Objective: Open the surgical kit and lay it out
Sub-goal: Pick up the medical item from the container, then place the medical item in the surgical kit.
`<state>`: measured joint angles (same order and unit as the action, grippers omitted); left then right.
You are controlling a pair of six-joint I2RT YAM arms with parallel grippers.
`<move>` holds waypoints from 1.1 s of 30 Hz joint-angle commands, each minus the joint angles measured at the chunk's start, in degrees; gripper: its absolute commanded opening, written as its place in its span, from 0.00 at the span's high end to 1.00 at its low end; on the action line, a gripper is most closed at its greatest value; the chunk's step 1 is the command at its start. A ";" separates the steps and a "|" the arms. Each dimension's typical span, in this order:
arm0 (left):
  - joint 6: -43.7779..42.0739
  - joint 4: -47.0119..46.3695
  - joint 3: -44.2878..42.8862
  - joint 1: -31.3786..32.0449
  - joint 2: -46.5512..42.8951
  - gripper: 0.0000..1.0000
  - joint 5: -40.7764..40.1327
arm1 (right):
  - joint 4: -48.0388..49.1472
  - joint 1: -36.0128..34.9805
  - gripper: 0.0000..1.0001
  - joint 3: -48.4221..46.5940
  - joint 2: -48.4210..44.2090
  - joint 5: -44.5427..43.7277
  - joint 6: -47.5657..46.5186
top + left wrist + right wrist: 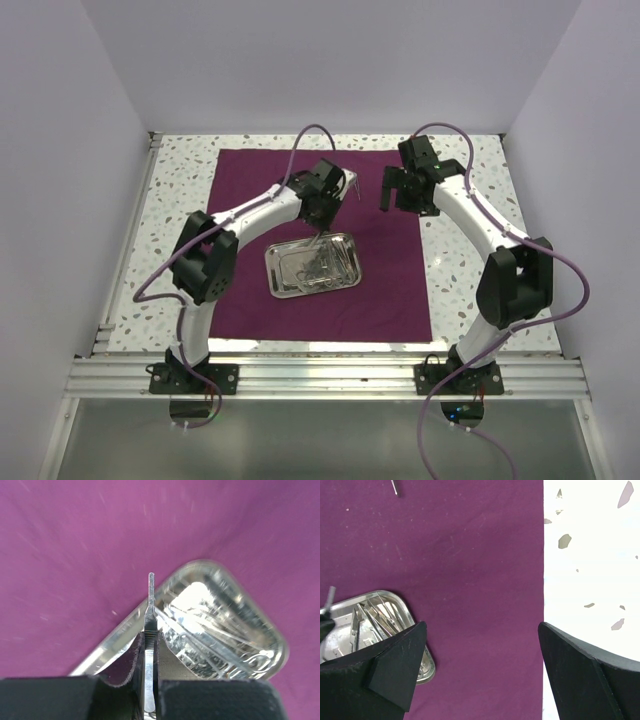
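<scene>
The dark purple cloth (385, 290) lies spread flat on the table. The small shiny steel tray (345, 282) sits on its middle, with several thin silver instruments (320, 265) inside. My left gripper (322, 226) hangs over the tray's far edge. In the left wrist view it (149, 641) is shut on one thin flat silver instrument (150, 600), held above the tray's rim (125, 630). My right gripper (405, 190) hovers over the cloth's far right part. In the right wrist view it (480, 650) is open and empty above the cloth (480, 555), with the tray (340, 610) at the left.
The speckled white table (170, 220) shows on both sides of the cloth, with white walls around it. An aluminium rail (320, 375) runs along the near edge. A thin silver tip (395, 487) shows at the top edge of the right wrist view.
</scene>
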<state>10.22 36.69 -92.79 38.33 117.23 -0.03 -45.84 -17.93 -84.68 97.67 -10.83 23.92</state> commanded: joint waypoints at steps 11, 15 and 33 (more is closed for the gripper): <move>-0.99 6.73 -16.86 -10.17 2.12 1.00 -4.45 | 0.67 0.09 0.04 -1.18 0.15 1.25 -0.54; -0.73 7.17 -25.23 -15.90 8.53 1.00 -6.20 | -0.29 0.09 0.04 -1.18 -0.20 1.69 -0.11; -2.23 1.10 -31.57 -27.78 21.55 0.65 -8.32 | -3.64 0.18 0.04 -1.80 0.42 3.97 0.42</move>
<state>8.01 40.91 -123.81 11.60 138.37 -7.77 -48.88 -17.93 -84.68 98.10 -7.90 24.38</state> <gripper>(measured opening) 0.268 0.965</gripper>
